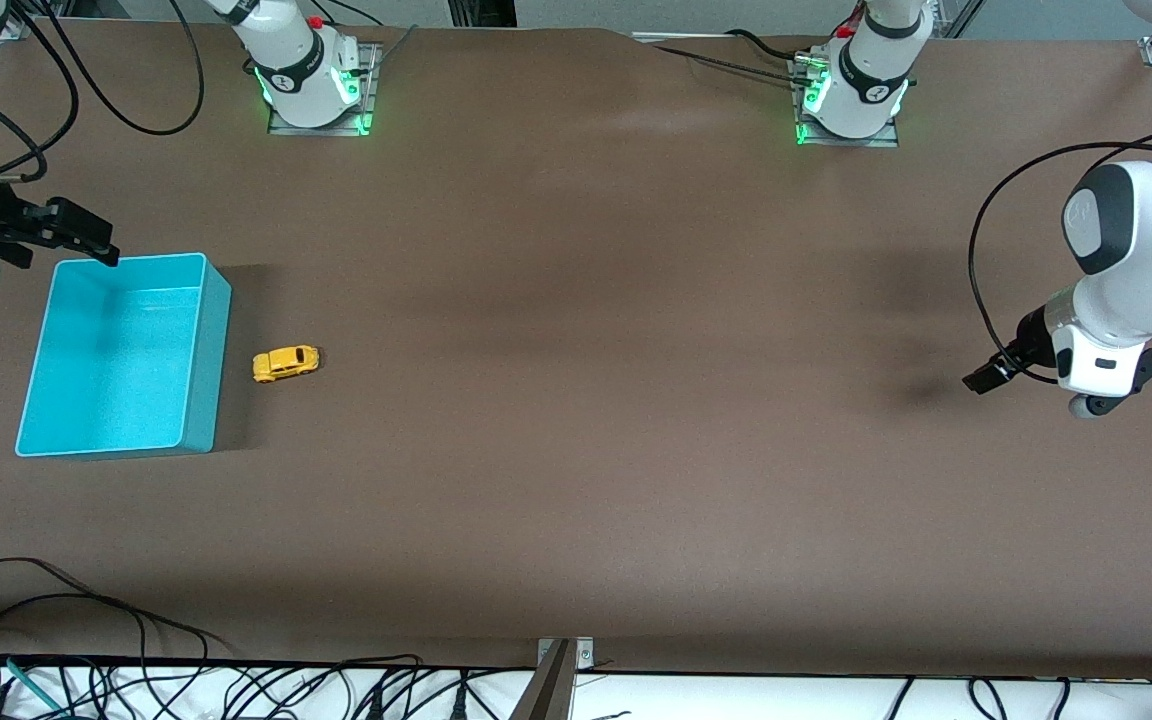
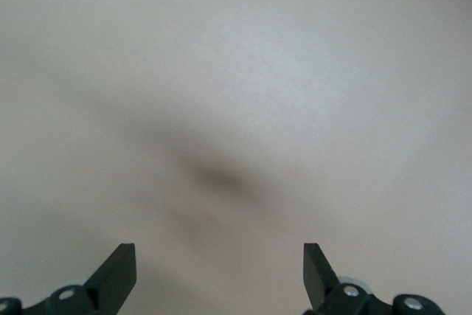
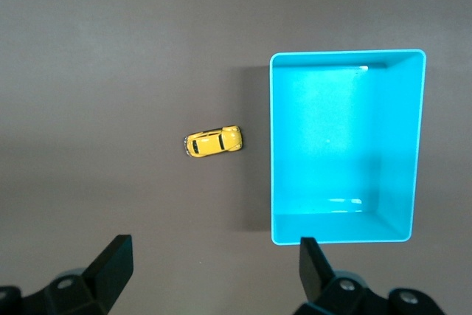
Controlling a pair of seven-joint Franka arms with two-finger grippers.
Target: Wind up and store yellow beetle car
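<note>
The brown table point(image 1: 576, 400) carries two loose things: one yellow beetle car point(image 1: 286, 363) and one turquoise bin point(image 1: 204, 340). The bin is a single open compartment with nothing in it, its bare floor showing in both the front and right wrist views. The car stands on its wheels on the table just beside the bin's wall, apart from it, on the side toward the left arm's end, and both lie toward the right arm's end of the table. The right gripper point(image 3: 214, 263) hangs in the air over the bin's rim that lies farther from the front camera, its two fingers spread wide and empty. The left gripper point(image 2: 220, 271) is up over bare tabletop at the left arm's end, well apart from car and bin, its fingers also parted with nothing between them.
</note>
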